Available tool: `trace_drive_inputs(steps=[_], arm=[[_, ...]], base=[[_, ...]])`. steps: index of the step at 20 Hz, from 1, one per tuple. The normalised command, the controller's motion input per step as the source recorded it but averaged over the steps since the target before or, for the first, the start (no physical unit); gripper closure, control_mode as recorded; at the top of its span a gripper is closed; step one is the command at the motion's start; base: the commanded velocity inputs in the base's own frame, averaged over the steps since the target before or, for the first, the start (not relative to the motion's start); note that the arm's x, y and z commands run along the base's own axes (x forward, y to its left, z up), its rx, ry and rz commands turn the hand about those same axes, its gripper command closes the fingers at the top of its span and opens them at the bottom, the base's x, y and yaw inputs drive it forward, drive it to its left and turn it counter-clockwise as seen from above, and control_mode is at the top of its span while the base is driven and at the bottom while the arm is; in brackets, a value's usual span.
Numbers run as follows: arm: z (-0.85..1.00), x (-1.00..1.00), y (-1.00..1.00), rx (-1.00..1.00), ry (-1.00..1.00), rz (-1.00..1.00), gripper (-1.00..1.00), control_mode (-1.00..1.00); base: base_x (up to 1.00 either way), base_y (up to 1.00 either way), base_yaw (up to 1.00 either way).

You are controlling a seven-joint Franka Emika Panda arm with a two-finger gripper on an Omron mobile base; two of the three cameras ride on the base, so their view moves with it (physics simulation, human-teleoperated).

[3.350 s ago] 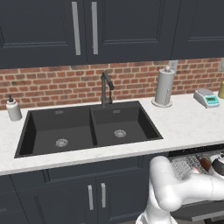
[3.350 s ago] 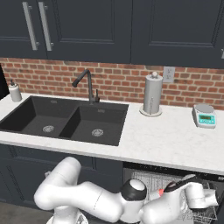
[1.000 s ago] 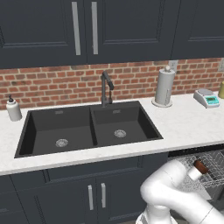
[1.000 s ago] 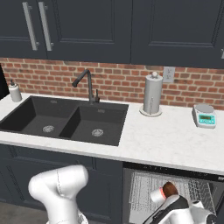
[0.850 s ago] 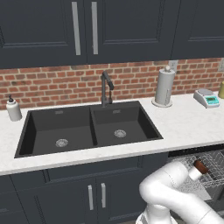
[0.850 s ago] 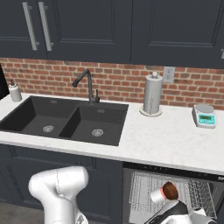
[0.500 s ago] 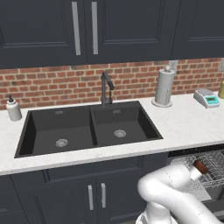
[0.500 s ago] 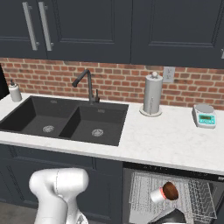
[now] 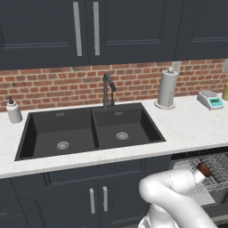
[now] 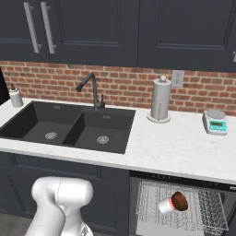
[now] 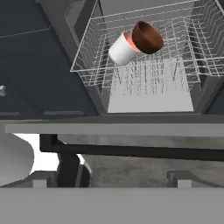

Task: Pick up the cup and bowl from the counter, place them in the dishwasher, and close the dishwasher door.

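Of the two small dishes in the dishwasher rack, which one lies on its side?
The cup, whitish with a salmon-red rim, lies tipped on its side; the dark reddish-brown bowl leans against its mouth.

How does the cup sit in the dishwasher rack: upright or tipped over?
Tipped. The cup lies on its side in the wire rack, its red rim facing sideways against the bowl.

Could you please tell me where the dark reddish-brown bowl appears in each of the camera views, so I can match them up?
Left base view: the bowl is at the lower right edge, in the wire rack, just past the robot's white arm.
Right base view: lower right of centre, in the rack below the counter, touching the cup.
Hand view: near the top, right of centre, against the cup's red rim.
Shared landmark: the grey wire rack of the dishwasher.
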Motion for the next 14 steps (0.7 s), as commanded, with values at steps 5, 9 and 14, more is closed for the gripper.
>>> trace_drive_inputs(steps=[5, 9, 14], arm=[[-0.16, -1.00, 0.00, 0.20, -0.02, -0.18, -1.00, -1.00], [-0.62, -0.90, 0.00, 0.18, -0.09, -0.14, -1.00, -1.00], [-0.96, -0.04, 0.24, 0.18, -0.25, -0.11, -1.00, -1.00]], base=[[0.00, 0.00, 0.00], [0.00, 0.00, 0.00], [0.00, 0.00, 0.00]])
